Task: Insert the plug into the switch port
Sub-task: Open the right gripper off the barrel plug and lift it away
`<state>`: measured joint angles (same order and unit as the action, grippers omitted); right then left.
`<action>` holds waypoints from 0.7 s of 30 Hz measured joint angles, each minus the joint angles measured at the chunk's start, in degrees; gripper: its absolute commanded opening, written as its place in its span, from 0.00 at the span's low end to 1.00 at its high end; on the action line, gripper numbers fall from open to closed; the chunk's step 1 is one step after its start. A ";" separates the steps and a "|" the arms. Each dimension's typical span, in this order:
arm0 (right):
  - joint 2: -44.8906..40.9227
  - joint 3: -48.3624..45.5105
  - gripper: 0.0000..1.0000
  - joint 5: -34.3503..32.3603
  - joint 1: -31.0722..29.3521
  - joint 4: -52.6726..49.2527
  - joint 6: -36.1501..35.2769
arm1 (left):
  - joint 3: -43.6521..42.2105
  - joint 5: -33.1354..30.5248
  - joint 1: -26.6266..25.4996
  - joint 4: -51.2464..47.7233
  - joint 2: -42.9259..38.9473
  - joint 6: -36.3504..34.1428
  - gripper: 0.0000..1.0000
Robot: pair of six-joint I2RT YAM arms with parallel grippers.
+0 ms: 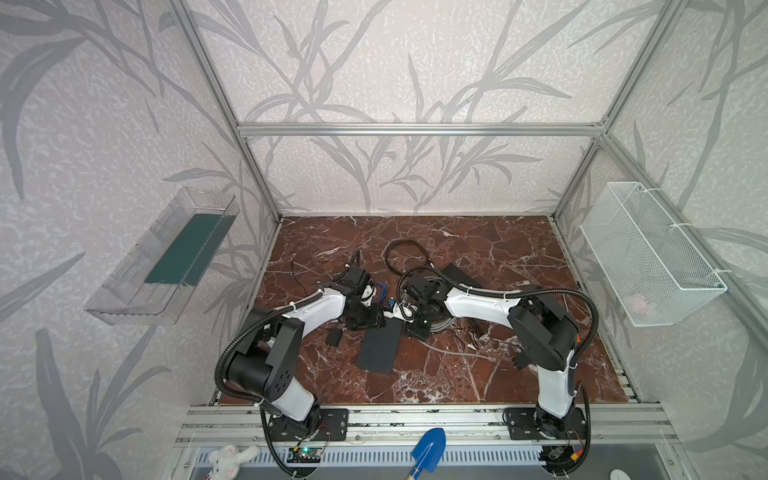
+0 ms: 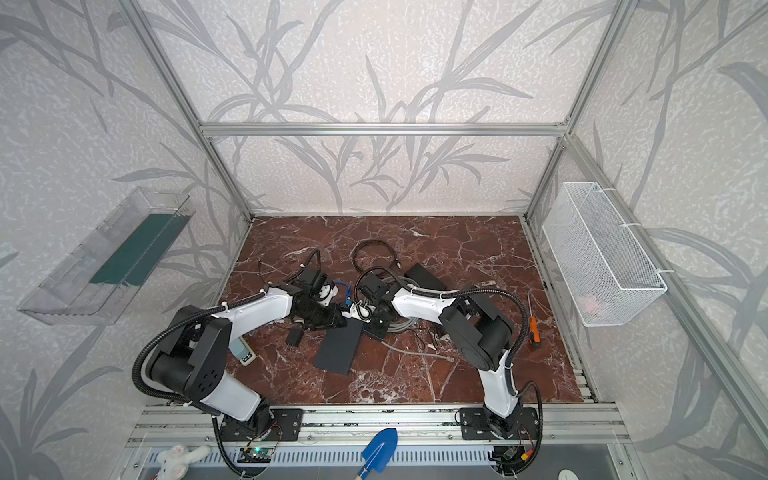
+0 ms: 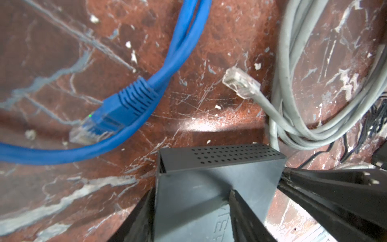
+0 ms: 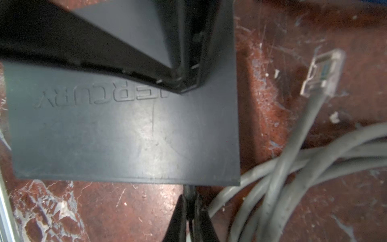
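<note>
The left pincer [image 3: 189, 196] is part-open over the switch [image 3: 222, 176] at mid-bench [image 1: 478, 249], and the grey cable's [image 4: 293, 159] plug [image 4: 322, 73] lies loose off its short end, probably nearer the narrow, empty-looking right pincer [image 4: 190, 194].

Small black oblong plastic switch [image 4: 125, 136], embossed MERCURY, perforated along one side; clear plastic plug [image 4: 322, 73] on grey cable lies loose just beside it, not inserted.

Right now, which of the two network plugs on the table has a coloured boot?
The blue plug, on the blue cable: a ribbed blue boot covers its back. The grey plug, on the grey cable, is bare clear plastic with no boot.
</note>
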<state>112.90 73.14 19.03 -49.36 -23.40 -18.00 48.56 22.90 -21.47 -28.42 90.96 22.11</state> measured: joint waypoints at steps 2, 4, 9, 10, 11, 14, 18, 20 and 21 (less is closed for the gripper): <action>-0.46 -0.63 0.22 -0.13 0.00 3.28 0.35 | 0.33 -1.05 0.13 -0.44 -0.02 1.05 0.58; -1.81 -1.75 0.28 -0.90 0.00 5.44 0.35 | 0.85 -3.10 0.13 -0.96 -0.04 2.27 0.59; -10.27 -6.99 0.38 -0.68 -0.28 13.70 0.96 | 0.92 -4.90 0.57 -1.31 -0.52 4.98 0.60; -12.94 -8.74 0.40 -0.66 -0.20 14.34 1.40 | 0.92 -5.31 0.66 -1.38 -0.68 5.46 0.60; -15.30 -10.25 0.41 -0.70 -0.02 14.45 1.84 | 0.92 -5.64 0.83 -1.38 -0.76 5.84 0.60; -22.25 -14.10 0.45 -1.40 1.49 13.11 3.69 | 0.94 -6.91 1.66 -1.49 -1.25 6.67 0.60; -29.92 -16.04 0.49 -7.30 5.62 6.10 11.80 | 1.16 -8.59 2.14 -1.90 -1.64 7.52 0.60; -32.85 -16.04 0.51 -10.95 9.60 0.72 18.40 | 1.36 -9.79 2.21 -2.01 -1.88 7.96 0.60; -34.21 -16.04 0.56 -13.05 12.31 -2.60 22.10 | 1.44 -10.47 2.21 -2.03 -2.08 8.13 0.60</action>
<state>78.70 57.10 5.98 -37.06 -26.00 4.10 50.00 12.43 -19.27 -30.46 88.88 30.24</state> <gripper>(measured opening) 0.506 0.600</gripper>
